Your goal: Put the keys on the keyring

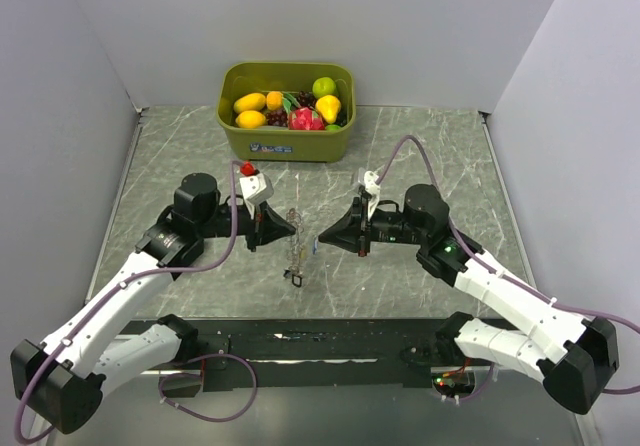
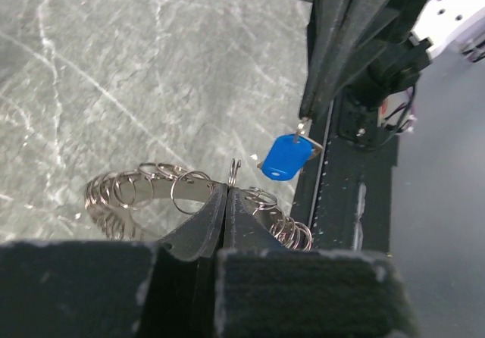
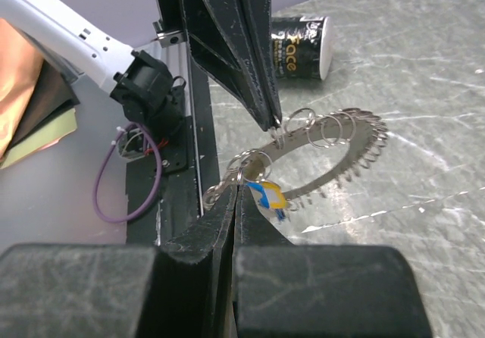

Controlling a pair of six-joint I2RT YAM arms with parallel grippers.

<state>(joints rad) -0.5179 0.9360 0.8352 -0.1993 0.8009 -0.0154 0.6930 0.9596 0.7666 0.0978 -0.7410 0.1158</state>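
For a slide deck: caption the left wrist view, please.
Left gripper pinches the keyring; right gripper holds a blue key beside it.

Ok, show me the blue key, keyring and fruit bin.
blue key [image 2: 286,158], left wrist view, plastic head.
keyring [image 2: 129,191], left wrist view, left loops.
fruit bin [image 1: 320,144], top external view, front wall.

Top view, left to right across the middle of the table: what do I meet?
In order: left gripper → keyring → right gripper, its jaws shut on a blue key. The fruit bin behind spans all three, so it is left out.
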